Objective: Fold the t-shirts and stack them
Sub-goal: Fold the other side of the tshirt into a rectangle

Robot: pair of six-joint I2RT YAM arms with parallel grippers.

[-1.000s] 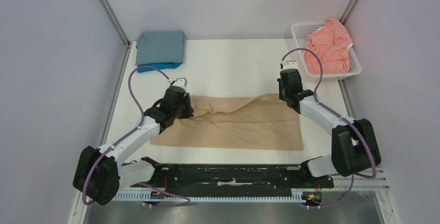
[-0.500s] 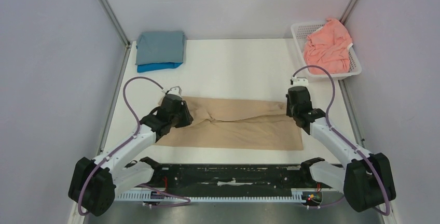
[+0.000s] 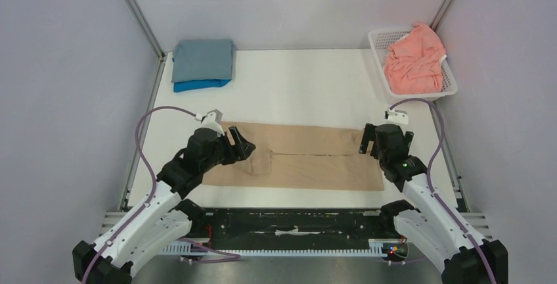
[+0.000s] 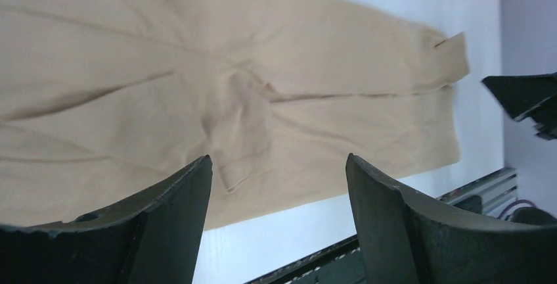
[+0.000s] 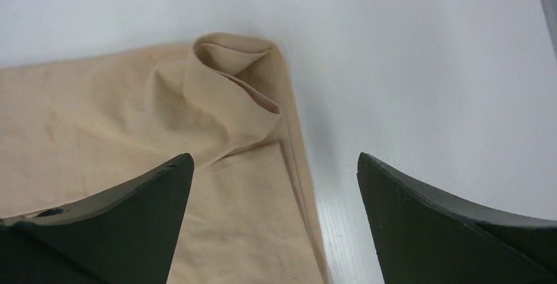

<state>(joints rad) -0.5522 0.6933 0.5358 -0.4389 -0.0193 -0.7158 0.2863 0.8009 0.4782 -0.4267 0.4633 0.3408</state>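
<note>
Tan cotton trousers (image 3: 309,159), folded into long flat band, lie on white table (image 3: 295,93) near arm bases, long axis running left to right. Left gripper (image 3: 238,141) over band's left end, jaws wide apart, holding nothing. Right gripper (image 3: 387,139) over right end, jaws likewise spread, empty; curled corner just ahead of them. Each arm nearest its own end, so next fold probably goes end over end along that axis. Grey-blue folded t-shirt (image 3: 202,59) on bright blue t-shirt (image 3: 197,85), far left corner; salmon-pink t-shirt (image 3: 414,60) in white lattice basket (image 3: 379,37).
</note>
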